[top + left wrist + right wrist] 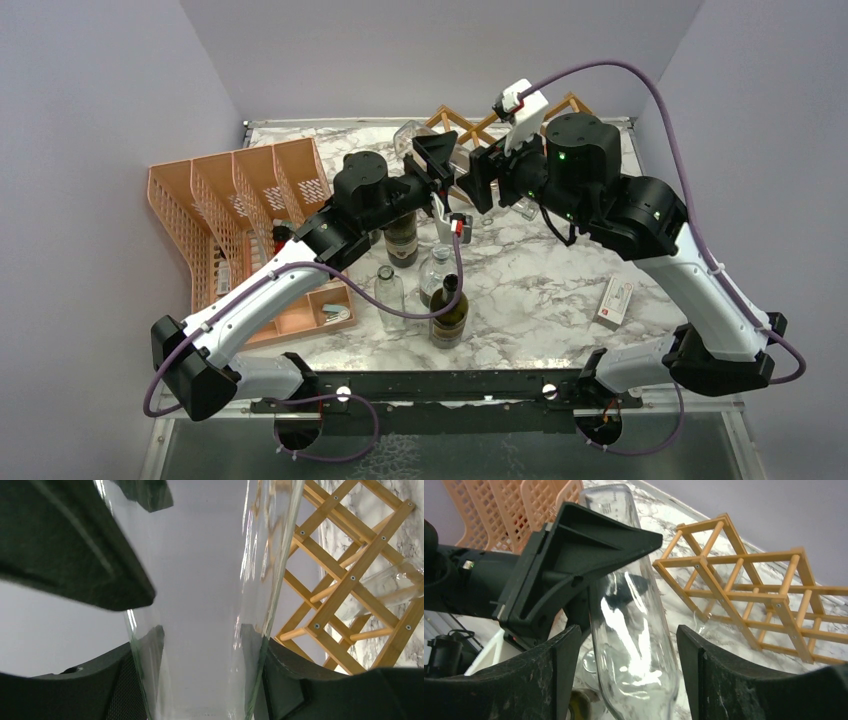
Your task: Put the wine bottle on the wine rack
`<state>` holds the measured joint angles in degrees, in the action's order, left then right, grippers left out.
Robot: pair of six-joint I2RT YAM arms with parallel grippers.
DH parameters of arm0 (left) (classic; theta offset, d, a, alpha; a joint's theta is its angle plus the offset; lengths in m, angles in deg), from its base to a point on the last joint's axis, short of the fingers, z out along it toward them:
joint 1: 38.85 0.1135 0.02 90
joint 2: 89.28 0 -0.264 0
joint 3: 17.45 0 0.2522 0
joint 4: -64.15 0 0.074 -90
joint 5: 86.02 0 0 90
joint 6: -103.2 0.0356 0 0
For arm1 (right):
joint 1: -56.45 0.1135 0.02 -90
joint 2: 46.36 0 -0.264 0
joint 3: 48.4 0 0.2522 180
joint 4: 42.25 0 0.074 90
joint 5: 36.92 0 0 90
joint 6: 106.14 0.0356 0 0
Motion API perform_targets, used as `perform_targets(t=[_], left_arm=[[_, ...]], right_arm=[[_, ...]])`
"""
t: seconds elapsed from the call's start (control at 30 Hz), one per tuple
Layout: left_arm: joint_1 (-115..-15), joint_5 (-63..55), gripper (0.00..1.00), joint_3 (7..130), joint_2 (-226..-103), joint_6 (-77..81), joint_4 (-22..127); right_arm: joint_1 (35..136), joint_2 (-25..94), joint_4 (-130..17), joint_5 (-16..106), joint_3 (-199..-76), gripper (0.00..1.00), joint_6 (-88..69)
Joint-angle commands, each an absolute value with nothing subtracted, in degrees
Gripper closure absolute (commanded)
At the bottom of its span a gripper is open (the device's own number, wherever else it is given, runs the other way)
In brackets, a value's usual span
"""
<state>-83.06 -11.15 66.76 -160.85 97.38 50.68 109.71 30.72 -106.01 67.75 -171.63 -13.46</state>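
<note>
At upper centre of the overhead view, the left gripper [200, 647] clamps a clear wine bottle [410, 135] near the wooden wine rack [749, 557], while the right gripper [628, 640] stands open loosely around it.

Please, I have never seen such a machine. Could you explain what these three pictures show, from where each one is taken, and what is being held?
These are two robot arms fixed at the near edge of a marble table. The wide picture comes from a camera above and behind them. The other two come from a small camera on each wrist, so the dark shapes at their edges are that arm's own fingers. The left gripper is shut on a clear glass bottle, held above the table. The right gripper is open, with one finger on each side of the same bottle. Behind stands a wooden wine rack. Also there: an orange mesh organizer, several standing bottles and a small box.
</note>
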Motion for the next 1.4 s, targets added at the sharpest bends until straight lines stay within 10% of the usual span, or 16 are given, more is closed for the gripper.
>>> perform_targets(t=[0.0,0.33,0.53,0.67,0.8,1.37], left_arm=[[-83.0,-14.9,1.00,69.1,-159.6,100.7,54.0],[-82.9,-17.0,1.00,68.8,-159.4,101.6,55.6],[-83.0,-16.9,1.00,68.5,-159.1,99.7,56.2],[-82.9,-16.0,0.38,66.3,-158.6,96.6,60.3],[-83.0,-15.4,0.05,65.8,-158.7,94.3,61.6],[-82.8,-3.2,0.01,75.7,-159.1,65.5,62.1]], right_arm=[[109.1,28.3,-109.2,66.5,-168.9,0.32,-12.0],[108.8,29.0,-109.5,63.3,-165.4,0.37,-10.2],[108.8,28.1,-106.7,65.1,-163.8,0.78,-10.0],[108.8,26.7,-103.7,68.4,-163.1,0.99,-9.8],[108.8,25.8,-100.3,74.7,-163.1,0.99,-9.8],[86.0,25.2,-92.5,69.8,-150.4,0.99,-4.2]])
